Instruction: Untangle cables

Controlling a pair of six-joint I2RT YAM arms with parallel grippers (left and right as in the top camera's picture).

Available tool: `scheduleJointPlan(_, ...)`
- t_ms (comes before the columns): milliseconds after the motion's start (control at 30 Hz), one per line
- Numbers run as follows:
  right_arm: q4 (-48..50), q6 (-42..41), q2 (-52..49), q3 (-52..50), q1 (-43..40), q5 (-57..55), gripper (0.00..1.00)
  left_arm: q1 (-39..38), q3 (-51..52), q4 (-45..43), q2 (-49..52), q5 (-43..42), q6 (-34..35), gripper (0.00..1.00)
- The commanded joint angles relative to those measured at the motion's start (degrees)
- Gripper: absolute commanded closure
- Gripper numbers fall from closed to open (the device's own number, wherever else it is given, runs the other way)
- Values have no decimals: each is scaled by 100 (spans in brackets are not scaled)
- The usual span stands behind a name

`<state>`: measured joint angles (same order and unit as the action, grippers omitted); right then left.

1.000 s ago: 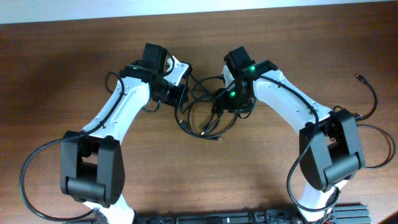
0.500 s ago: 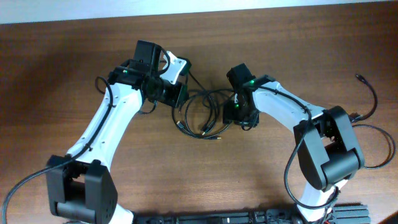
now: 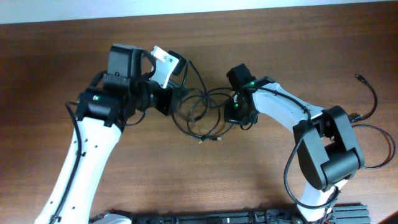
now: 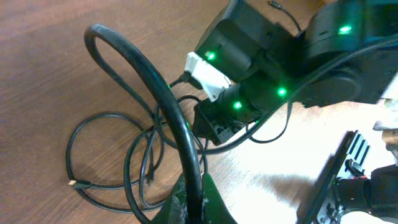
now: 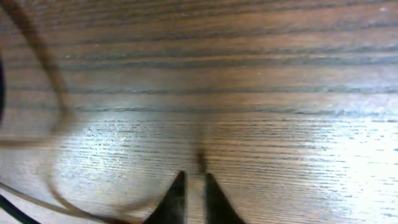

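The cables (image 3: 200,117) lie as a loose tangle of thin black loops on the wooden table between my two arms, with small plug ends (image 3: 203,141) at the near side. My left gripper (image 3: 174,98) is raised at the tangle's left side. In the left wrist view its green fingers (image 4: 214,202) are shut on one black cable (image 4: 144,70), which arches up and over from the loops (image 4: 102,152) on the table. My right gripper (image 3: 235,113) sits low at the tangle's right edge. Its jaws (image 5: 194,186) stand nearly together over the wood, and the blur hides whether a strand is pinched.
A separate thin black cord with a plug end (image 3: 367,87) curves near the right edge of the table. Thicker wires (image 3: 382,146) loop by the right arm's base. My right arm (image 4: 261,74) fills the far side of the left wrist view.
My left arm has risen with its cable, stretching the loops. My right gripper has shut at the tangle's right edge.
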<state>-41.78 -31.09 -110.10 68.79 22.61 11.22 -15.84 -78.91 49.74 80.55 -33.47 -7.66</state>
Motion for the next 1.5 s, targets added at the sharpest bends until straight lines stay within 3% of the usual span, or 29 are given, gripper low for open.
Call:
scheduleJointPlan(0, -92, 15, -33, -66, 26, -37, 96, 4, 9, 13, -107, 402, 31, 100)
scheduleJointPlan(167, -962, 66, 282, 140, -162, -994, 96, 4, 13, 173, -101, 1443, 33, 100)
scheduleJointPlan(233, -1856, 81, 1222, 568, -839, -2037, 96, 4, 13, 271, -101, 2131, 203, 100)
scheduleJointPlan(300, -2059, 87, 1626, 693, -1182, -2271, 96, 4, 13, 271, -101, 2614, 575, 100)
scheduleJointPlan(633, -2155, 426, 3751, 774, -4004, -2371, 96, 28, 13, 570, -103, 5305, 2280, 100)
scheduleJointPlan(833, -2240, 417, 3790, 772, -5307, -2273, 96, 437, 13, 614, -103, 5322, 2481, 100)
scheduleJointPlan(1000, -2236, 356, 3731, 772, -5650, -2199, 96, 870, 13, 664, -103, 5213, 2570, 100)
scheduleJointPlan(1267, -2059, 293, 3729, 767, -5639, -2037, 96, 907, 13, 522, -103, 3683, 2559, 100)
scheduleJointPlan(1467, -831, 214, 3733, 957, -5646, -1596, 96, 879, 13, 330, -85, 2597, 1989, 100)
